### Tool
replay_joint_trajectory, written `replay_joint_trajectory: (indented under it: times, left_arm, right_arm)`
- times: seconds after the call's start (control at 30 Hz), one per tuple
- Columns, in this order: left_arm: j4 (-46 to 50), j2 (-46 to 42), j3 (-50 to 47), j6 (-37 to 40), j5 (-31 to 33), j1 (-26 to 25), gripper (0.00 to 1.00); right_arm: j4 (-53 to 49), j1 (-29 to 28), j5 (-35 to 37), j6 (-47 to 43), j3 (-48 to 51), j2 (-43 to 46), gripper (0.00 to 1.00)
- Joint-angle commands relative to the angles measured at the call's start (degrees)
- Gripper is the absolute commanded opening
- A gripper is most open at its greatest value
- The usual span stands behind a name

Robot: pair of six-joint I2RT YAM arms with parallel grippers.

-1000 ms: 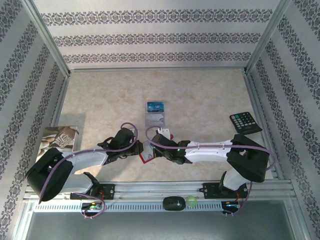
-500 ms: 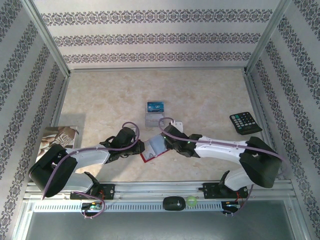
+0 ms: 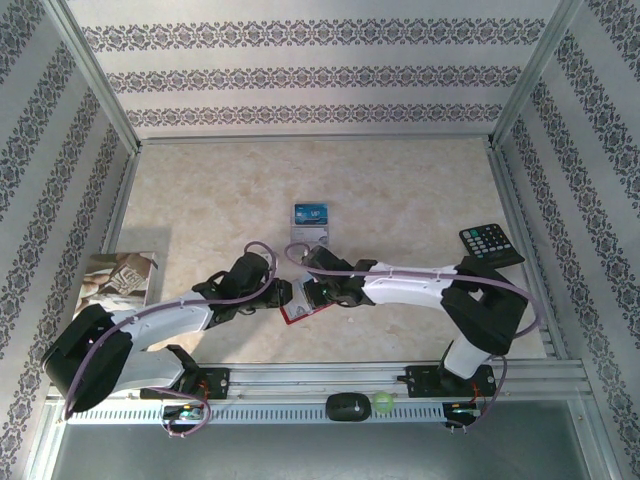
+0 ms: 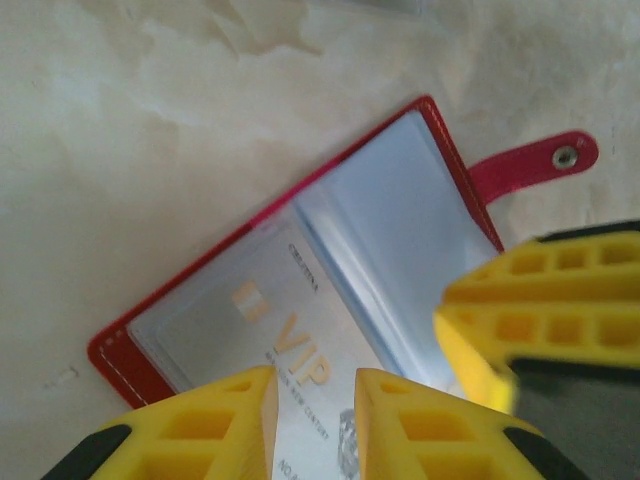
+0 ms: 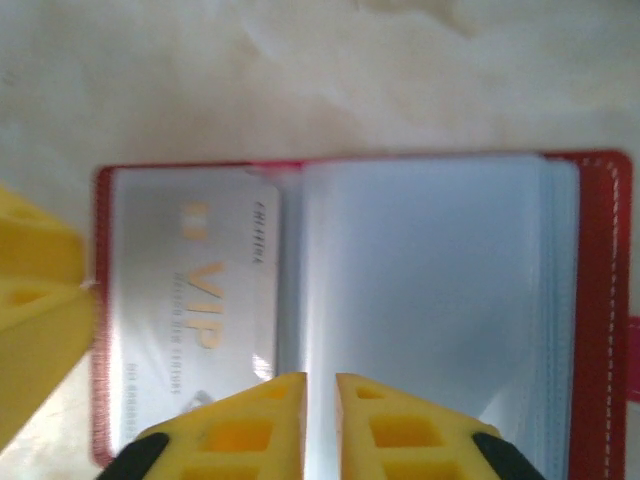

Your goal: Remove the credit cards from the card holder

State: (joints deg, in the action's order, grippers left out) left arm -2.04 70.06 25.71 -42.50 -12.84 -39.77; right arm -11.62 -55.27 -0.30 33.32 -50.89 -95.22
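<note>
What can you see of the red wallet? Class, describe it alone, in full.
The wallet is red, leather-like, with pale stitching and a strap tab with a metal snap. It lies open on the marbled table, showing clear plastic sleeves. One sleeve holds a silver VIP card; the facing one looks empty. The left gripper and right gripper meet its edges; grip unclear.

You see a red card holder (image 5: 603, 300) with clear bluish sleeves (image 5: 430, 300); its silver card (image 5: 190, 300) carries gold lettering. The left tool (image 4: 315, 405) and right tool (image 5: 320, 405) have yellow fingers, and the worktop (image 3: 200, 200) is marbled beige.
</note>
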Motion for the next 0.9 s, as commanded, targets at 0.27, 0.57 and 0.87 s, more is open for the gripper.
replay_joint_trajectory:
  times: [0.27,0.57,0.87]
  left_arm:
    - [0.2,3.3,-2.1,-0.8,2.6,-2.1,0.27]
    - [-0.9,7.5,1.3,2.0,2.6,-0.5,0.27]
    - [5.0,-2.1,2.6,4.1,1.3,-0.2,0.38]
  right_arm:
    - [-1.4,-2.9,4.5,10.6,5.9,2.0,0.11]
    - [-3.7,-5.4,8.5,16.0,7.4,8.0,0.19]
    - [-1.0,-4.1,2.5,9.9,6.4,15.7,0.3]
